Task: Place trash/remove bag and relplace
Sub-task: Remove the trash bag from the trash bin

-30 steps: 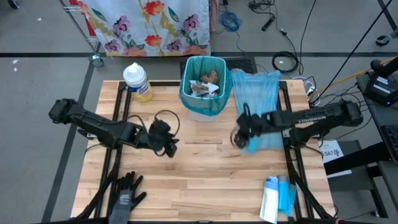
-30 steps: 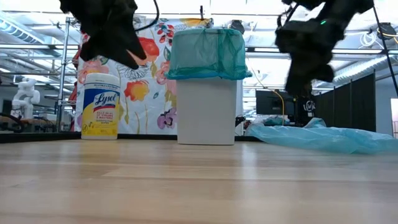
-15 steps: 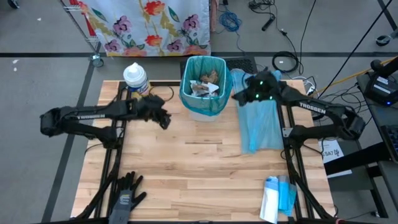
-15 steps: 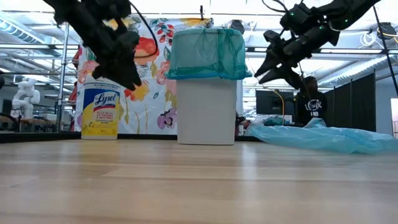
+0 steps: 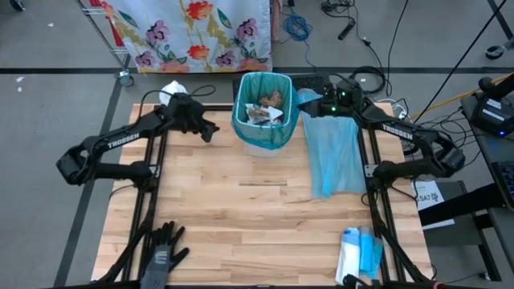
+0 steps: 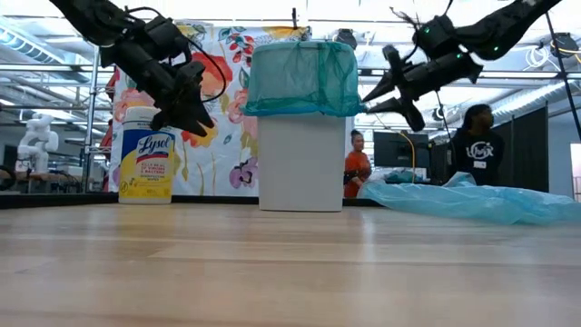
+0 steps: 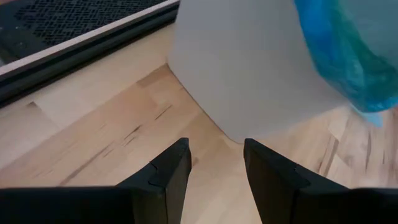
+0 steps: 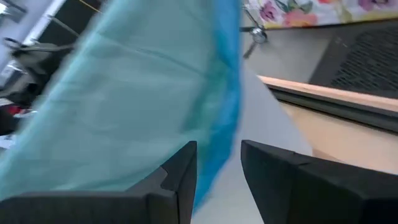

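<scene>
The light wooden table (image 5: 257,217) carries a white plastic bin lined with a teal bag (image 5: 265,112) at the middle of its far edge; crumpled brown and white trash (image 5: 263,108) lies inside. A flat light blue plastic bag (image 5: 333,152) lies along the right edge. The left end effector (image 5: 207,128), fingers parted and empty, hovers left of the bin. The right end effector (image 5: 315,106), also parted and empty, hovers beside the bin's right rim.

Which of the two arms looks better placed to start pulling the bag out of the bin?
Probably the right. Its open right gripper sits level with the teal bag's rim beside the white bin; the open left gripper hangs lower, facing the bin's wall.
</scene>
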Motion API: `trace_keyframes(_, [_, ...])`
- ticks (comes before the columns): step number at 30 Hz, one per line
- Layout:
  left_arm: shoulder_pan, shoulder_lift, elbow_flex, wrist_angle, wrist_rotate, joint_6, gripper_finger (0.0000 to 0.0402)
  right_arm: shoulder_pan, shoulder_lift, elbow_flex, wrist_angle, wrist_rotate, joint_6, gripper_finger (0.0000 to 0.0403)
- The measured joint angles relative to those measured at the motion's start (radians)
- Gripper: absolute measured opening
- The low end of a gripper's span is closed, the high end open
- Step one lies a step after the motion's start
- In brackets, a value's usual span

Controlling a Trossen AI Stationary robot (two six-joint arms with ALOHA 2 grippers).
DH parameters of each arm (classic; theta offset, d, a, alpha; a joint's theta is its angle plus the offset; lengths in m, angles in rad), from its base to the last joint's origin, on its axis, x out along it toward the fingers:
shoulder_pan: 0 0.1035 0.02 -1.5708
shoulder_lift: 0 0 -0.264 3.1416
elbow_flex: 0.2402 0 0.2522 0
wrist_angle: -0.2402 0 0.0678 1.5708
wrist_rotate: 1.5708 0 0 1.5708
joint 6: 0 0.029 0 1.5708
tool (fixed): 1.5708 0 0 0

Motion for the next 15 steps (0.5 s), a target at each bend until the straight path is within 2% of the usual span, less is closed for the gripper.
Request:
trace_keyframes(9, [-0.001,0.013,0.0,0.007,0.002,-0.042,0.0153,-0.01,0.064,-0.001,0.115,-0.007,-0.027,0.0112])
trace_keyframes(11, [-0.001,0.013,0.0,0.007,0.001,-0.056,0.0153,-0.013,0.066,-0.001,0.143,-0.039,-0.029,0.0094])
trace_keyframes(15, [-0.001,0.013,0.0,0.015,-0.026,-0.059,0.0153,-0.022,0.062,-0.001,0.193,-0.08,-0.03,0.0019])
